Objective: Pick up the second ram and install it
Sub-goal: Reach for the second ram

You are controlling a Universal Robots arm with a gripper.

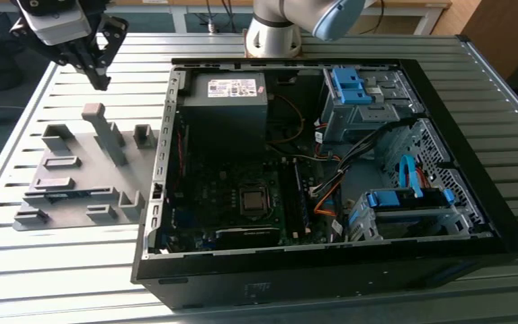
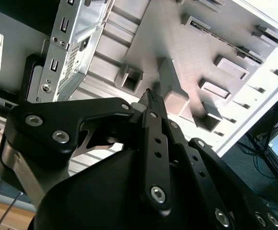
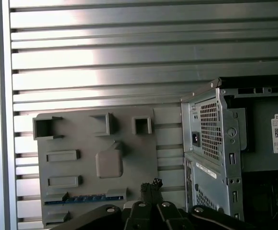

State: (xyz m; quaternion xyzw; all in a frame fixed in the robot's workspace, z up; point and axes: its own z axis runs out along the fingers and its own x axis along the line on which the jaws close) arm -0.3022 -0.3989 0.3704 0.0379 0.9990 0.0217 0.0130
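**Claw position and part location: second ram in fixture**

1. Claw. In the exterior view, the claw [image 1: 102, 81] hangs in the air at the exterior view's far left. It is above the slatted metal tabletop [image 1: 61, 283] and clear of every part. In both wrist views the fingertips [image 2: 150, 96] [image 3: 151, 184] are drawn together to a narrow point with nothing between them.

2. Fixture plate. A grey fixture plate [image 1: 83, 179] lies flat on the tabletop below the claw. It carries several raised blocks and one tall post [image 1: 108, 138]. The plate sits just beside the side wall of the computer case [image 1: 331, 283].

3. Second ram. The second ram [image 1: 56, 196] stands on its long edge in a slot of the fixture plate, toward the plate's near edge in the exterior view. In the first wrist view it appears as a thin blue-green strip [image 3: 81, 198]. In the second wrist view it is a narrow strip [image 2: 227, 40] among the blocks. The claw is not touching it.

4. Computer case. To the exterior view's right of the plate, the case lies on its side with the cover off.
   - The power supply [image 1: 227, 101] occupies the far corner.
   - The motherboard [image 1: 214, 196] lies nearer, with the processor socket [image 1: 253, 200] at its middle.

5. Drive bays. At the exterior view's right, blue drive-bay clips sit at the far bay [image 1: 349, 84] and at the near bay [image 1: 403, 199].
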